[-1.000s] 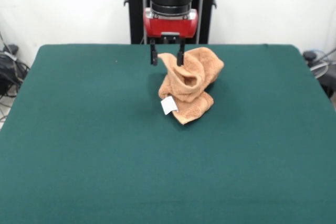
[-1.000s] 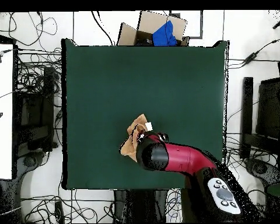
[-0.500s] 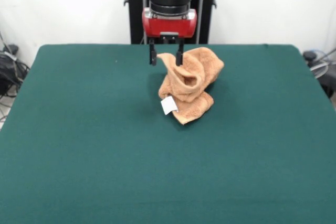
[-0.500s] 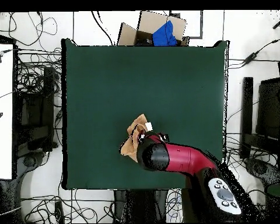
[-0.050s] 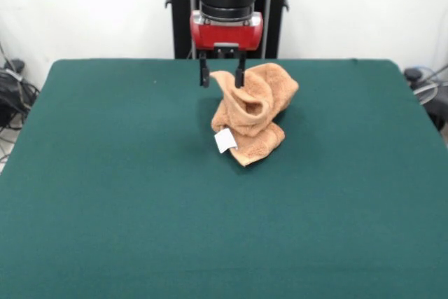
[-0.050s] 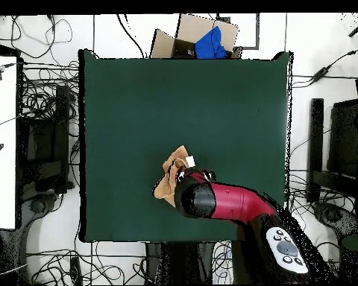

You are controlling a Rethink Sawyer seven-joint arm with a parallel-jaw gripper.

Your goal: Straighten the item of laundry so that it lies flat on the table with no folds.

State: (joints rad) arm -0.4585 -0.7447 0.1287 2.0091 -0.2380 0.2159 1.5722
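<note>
Hovering tool, crumpled towel: almost nothing has moved

Front view: over the last second the tool [image 5: 221,78] rises only a trace and then holds, so no cloth is lifted and the straightening has not begun. Its two dark fingers [image 5: 204,75] stand apart, released, with the towel's [image 5: 252,113] raised upper flap between them but, as far as I can judge, not pinched. Most of the bunched, folded towel sits just below the tool and toward the picture's right, its white tag [image 5: 225,140] lower still, on the bench [image 5: 105,194].

Overhead view: nothing shifts here either. The arm [image 6: 227,202] covers the tool; the towel [image 6: 169,179] pokes out from under the arm's end toward the picture's left.
</note>
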